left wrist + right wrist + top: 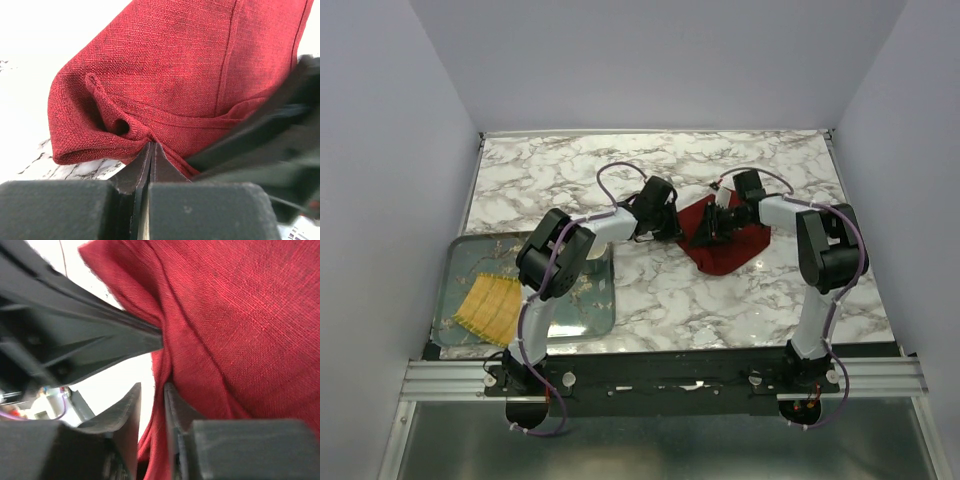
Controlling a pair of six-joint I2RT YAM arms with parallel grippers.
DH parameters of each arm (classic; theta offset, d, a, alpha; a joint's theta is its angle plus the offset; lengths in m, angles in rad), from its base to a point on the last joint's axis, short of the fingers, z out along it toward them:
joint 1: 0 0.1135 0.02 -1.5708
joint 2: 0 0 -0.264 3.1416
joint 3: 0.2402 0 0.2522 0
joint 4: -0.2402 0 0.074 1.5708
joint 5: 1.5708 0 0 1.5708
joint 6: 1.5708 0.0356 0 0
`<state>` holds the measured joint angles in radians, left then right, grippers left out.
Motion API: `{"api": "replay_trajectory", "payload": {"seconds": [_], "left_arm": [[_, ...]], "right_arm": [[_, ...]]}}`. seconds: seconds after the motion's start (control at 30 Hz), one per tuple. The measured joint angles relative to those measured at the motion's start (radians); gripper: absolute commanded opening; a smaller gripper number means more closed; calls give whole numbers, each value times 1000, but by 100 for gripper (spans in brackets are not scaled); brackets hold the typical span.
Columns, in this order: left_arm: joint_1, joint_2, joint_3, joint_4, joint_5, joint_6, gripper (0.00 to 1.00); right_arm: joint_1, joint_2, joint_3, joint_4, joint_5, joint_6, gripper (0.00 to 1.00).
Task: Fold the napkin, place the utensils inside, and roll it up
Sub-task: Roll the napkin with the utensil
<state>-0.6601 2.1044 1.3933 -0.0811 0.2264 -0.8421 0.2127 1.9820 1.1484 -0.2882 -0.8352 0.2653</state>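
The dark red napkin (732, 250) lies bunched on the marble table, between the two arms. My left gripper (151, 146) is shut on a puckered fold at the napkin's (175, 65) near edge. In the top view the left gripper (680, 232) meets the cloth's left side. My right gripper (713, 227) hovers over the cloth's upper left part. In its own view the right gripper (152, 390) stands open, a strand of napkin (240, 315) hanging in the gap against the right finger. The left fingers (125, 337) pinch the cloth just above. The utensils are out of view.
A glass tray (575, 315) sits at the table's near left, with a yellow woven mat (490, 305) on it. White walls close in the table on three sides. The right arm's blurred dark housing (260, 145) crowds the right of the left wrist view.
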Motion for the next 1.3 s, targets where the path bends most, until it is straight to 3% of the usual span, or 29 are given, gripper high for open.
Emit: {"api": "replay_trajectory", "payload": {"seconds": [0.3,0.5,0.67,0.97,1.3], "left_arm": [[0,14,16,3,3,0,2],[6,19,21,0,19,3,2],[6,21,24,0,19,3,2],[6,21,24,0,19,2,2],[6,21,24,0,19,-1,2]], "right_arm": [[108,-153,195,-247,312,-122,61],[261,-241,173,-317,623,-150,73],[357,-308,55,-282,727,-124,74],[391,-311,-105,-163,873,-72,74],[390,-311,-138,-108,964,-31,52]]}}
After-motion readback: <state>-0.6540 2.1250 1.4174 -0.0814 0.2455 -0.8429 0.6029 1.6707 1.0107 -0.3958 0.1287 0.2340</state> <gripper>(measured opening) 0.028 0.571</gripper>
